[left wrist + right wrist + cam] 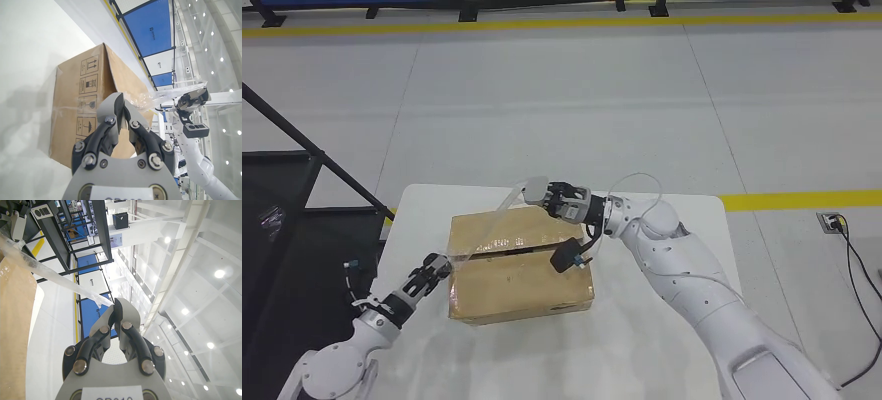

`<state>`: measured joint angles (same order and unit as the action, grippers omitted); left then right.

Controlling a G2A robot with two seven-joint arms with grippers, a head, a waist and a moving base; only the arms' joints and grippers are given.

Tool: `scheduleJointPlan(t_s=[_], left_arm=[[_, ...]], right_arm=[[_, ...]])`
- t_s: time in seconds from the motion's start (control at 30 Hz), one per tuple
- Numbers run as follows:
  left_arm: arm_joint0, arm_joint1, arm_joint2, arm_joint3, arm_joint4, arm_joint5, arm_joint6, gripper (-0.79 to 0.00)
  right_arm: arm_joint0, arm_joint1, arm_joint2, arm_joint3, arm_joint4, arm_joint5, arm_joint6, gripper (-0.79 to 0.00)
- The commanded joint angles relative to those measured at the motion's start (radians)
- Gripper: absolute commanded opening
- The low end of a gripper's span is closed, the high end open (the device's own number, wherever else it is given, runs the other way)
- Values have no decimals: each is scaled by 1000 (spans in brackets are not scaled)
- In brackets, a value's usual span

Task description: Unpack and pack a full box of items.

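A brown cardboard box (522, 275) stands in the middle of the white table (652, 330), its printed side facing my left wrist camera (75, 106). A strip of clear tape (504, 207) stretches from the box's left edge up to its far edge. My right gripper (544, 195) is over the far edge, shut on the strip's upper end (56, 277). My left gripper (439, 266) is at the box's left side, shut, with the crumpled lower end of the tape (140, 100) at its fingertips.
A black frame and dark rack (282, 230) stand off the table's left side. The right arm's black camera block (567, 257) hangs over the box top. Bare table lies in front of and to the right of the box.
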<state>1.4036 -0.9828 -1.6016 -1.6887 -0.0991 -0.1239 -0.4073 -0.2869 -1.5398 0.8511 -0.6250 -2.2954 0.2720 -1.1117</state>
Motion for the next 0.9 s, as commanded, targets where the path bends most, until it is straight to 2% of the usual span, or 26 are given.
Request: scheduleJointPlan(t_s=[0.0, 0.3, 0.43, 0.6, 0.87], left_arm=[[-1, -1, 1, 5, -2, 0, 0, -702], [3, -7, -2, 21, -14, -3, -2, -671], [9, -8, -11, 21, -24, -5, 0, -514], [15, -9, -27, 16, -31, -5, -3, -465], [25, -12, -46, 10, -38, -10, -7, -474]], right_arm=[[1, -1, 0, 8, 4, 4, -2, -785], [7, -6, -4, 33, 20, 17, -9, -785], [11, -6, -4, 44, 26, 22, -12, -785], [13, -6, -3, 55, 32, 26, -19, -785], [-4, -4, 3, 48, 58, 47, -65, -785]])
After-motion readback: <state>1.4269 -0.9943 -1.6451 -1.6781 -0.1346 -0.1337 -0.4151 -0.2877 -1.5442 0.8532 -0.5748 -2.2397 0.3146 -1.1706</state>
